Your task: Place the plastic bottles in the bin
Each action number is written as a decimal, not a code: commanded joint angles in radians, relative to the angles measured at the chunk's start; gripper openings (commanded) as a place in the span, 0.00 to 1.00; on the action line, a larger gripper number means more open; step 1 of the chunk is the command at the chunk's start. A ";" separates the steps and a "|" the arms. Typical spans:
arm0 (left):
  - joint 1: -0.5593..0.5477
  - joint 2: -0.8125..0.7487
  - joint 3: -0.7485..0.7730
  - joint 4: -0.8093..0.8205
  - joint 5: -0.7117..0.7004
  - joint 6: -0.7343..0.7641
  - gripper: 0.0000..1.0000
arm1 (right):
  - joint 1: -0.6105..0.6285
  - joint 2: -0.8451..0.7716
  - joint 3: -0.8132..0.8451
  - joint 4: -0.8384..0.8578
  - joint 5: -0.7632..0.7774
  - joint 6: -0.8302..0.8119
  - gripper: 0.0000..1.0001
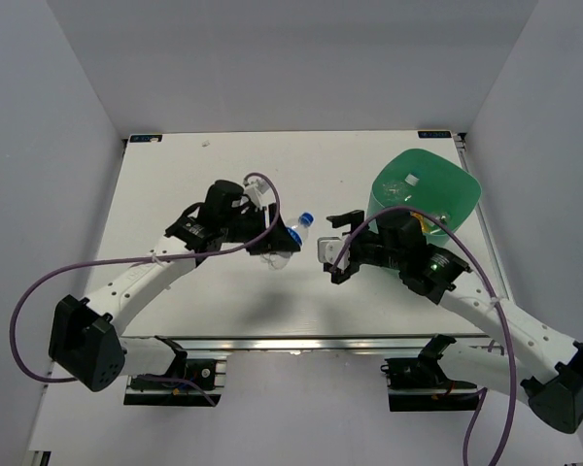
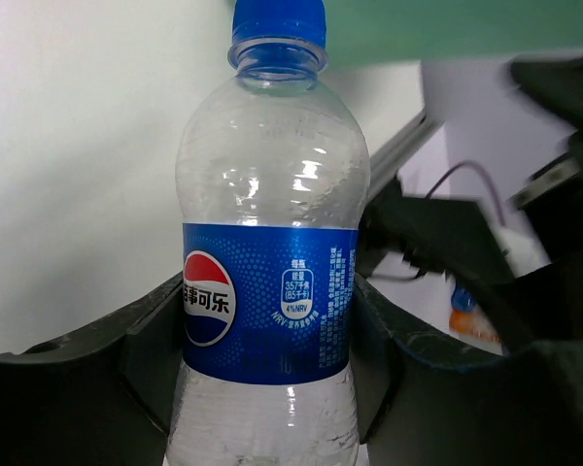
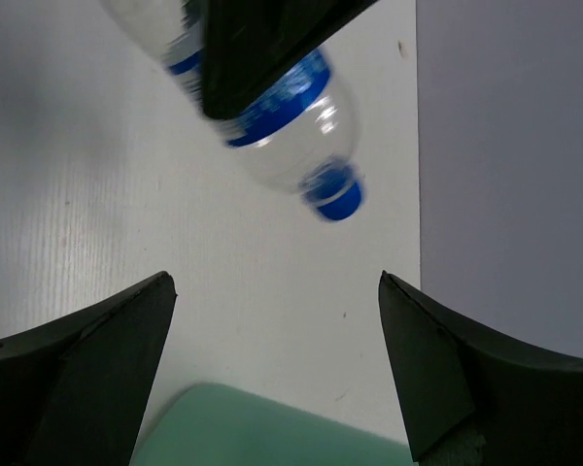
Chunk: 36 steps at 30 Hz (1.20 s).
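A clear plastic bottle [image 1: 293, 236] with a blue label and a blue cap hangs over the middle of the table, my left gripper [image 1: 275, 243] shut on its body. In the left wrist view the bottle [image 2: 268, 194] fills the frame, and the left gripper [image 2: 268, 359] presses both sides of its label. The mint-green bin [image 1: 447, 186] stands at the back right. My right gripper [image 1: 332, 249] is open and holds nothing, between the bottle and the bin. From the right wrist, the bottle [image 3: 301, 116] lies ahead of the open right gripper [image 3: 272, 320], with the bin's rim [image 3: 272, 427] just below.
A small orange and blue thing [image 2: 463, 316] shows past the right arm in the left wrist view; what it is I cannot tell. Purple cables loop off both arms. Grey walls close the table on three sides.
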 commanded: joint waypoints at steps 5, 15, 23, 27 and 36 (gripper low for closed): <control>-0.066 -0.009 -0.034 -0.154 0.088 0.030 0.00 | 0.003 0.120 0.151 -0.117 -0.209 -0.210 0.89; -0.093 -0.033 0.009 -0.214 0.097 0.093 0.00 | 0.005 0.170 0.166 -0.197 -0.424 -0.288 0.89; -0.106 -0.040 0.012 -0.160 0.131 0.122 0.00 | 0.028 0.284 0.178 -0.103 -0.466 -0.175 0.89; -0.112 -0.037 0.026 -0.140 0.148 0.122 0.00 | 0.051 0.335 0.198 -0.062 -0.411 -0.080 0.89; -0.113 -0.052 0.061 -0.199 0.054 0.144 0.98 | 0.058 0.304 0.129 0.144 -0.343 0.069 0.34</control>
